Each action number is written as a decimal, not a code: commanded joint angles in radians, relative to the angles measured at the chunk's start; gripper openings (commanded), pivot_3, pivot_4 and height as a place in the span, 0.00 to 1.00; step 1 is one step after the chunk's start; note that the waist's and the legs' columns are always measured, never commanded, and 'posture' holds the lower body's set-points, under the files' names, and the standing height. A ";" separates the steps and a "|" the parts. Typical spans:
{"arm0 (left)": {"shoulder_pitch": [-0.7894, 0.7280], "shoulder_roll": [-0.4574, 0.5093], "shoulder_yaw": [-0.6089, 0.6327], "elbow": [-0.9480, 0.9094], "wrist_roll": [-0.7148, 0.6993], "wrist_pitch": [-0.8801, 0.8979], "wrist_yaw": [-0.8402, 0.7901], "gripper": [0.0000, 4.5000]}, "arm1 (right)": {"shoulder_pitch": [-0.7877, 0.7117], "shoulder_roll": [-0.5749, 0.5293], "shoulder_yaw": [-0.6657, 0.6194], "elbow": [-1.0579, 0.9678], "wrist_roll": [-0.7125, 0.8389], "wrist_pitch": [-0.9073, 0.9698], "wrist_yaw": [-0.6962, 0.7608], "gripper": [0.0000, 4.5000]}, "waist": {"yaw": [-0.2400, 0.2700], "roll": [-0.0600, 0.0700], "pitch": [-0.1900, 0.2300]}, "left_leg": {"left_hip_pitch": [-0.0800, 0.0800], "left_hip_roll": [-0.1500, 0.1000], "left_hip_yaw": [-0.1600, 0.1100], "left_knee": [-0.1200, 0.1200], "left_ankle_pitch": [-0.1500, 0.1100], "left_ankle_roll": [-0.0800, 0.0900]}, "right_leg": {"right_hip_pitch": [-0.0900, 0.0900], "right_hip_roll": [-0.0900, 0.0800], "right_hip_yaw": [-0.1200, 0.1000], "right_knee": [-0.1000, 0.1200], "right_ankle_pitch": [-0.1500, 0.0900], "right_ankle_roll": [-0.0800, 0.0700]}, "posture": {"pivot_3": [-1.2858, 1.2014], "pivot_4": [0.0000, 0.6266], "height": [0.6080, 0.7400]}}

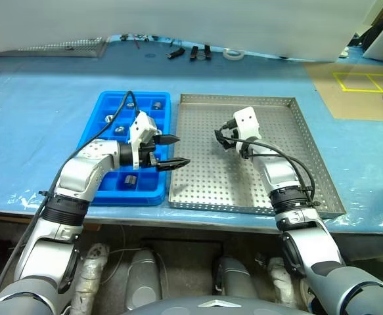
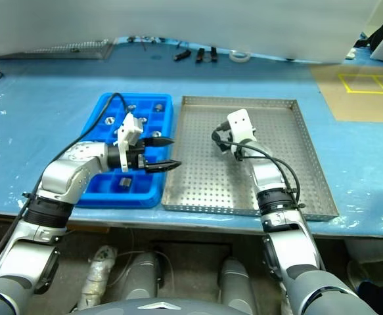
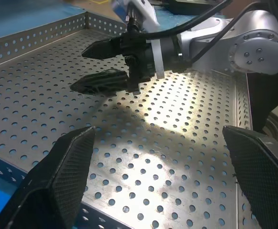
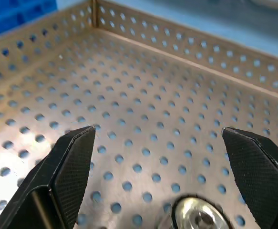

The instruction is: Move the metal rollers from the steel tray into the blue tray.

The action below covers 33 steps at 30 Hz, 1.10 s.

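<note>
Metal roller (image 4: 199,217) stands on end, bore upward, on steel tray (image 1: 309,164) between right tool (image 1: 225,139) wide-spread fingers. Left tool (image 1: 171,151), also wide, points at it from blue tray (image 1: 92,125).

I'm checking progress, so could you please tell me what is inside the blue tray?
Several metal rollers sit in separate compartments of the blue tray. The left end effector and its arm cover some compartments.

Head views look down from above; wrist views skim the steel tray (image 1: 244,177) closely.
</note>
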 commanded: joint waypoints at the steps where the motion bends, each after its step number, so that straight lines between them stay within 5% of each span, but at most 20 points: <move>1: 0.004 0.008 0.010 -0.032 0.000 -0.006 -0.010 1.00 | -0.019 0.003 -0.040 0.013 0.015 -0.009 -0.043 0.99 | -0.001 0.000 0.000 | 0.000 0.000 0.000 0.000 0.000 0.000 | 0.000 0.000 0.000 0.000 0.000 0.000 | 0.50 0.24 1.00; 12: 0.033 0.018 0.023 -0.064 -0.001 0.003 0.004 1.00 | -0.017 0.022 -0.090 0.029 0.096 0.072 -0.033 0.99 | -0.002 0.000 0.000 | 0.000 0.001 0.000 0.000 0.000 0.000 | 0.000 0.000 -0.001 0.000 0.000 0.000 | 0.51 0.24 1.00; 21: 0.050 0.046 0.046 -0.128 -0.028 0.060 0.016 1.00 | -0.006 0.025 -0.107 -0.036 0.136 0.128 -0.025 0.37 | 0.001 0.000 0.000 | 0.001 0.001 0.000 0.000 0.000 0.001 | 0.000 0.000 -0.001 0.000 0.000 0.000 | 0.51 0.24 1.00; 27: 0.050 0.061 0.060 -0.146 -0.039 0.089 0.024 1.00 | 0.000 0.014 -0.063 -0.116 0.128 0.118 0.029 0.37 | 0.003 0.000 0.000 | 0.000 0.001 0.000 0.000 0.000 0.001 | 0.000 0.000 -0.001 0.000 0.000 0.000 | 0.52 0.24 1.00; 33: 0.158 0.109 0.132 -0.254 -0.076 0.126 0.061 1.00 | -0.036 0.010 0.042 -0.253 0.187 0.155 0.251 0.37 | 0.003 0.000 0.000 | 0.001 0.001 0.000 -0.002 0.000 0.001 | 0.000 0.001 -0.002 -0.001 0.000 0.000 | 0.57 0.24 1.00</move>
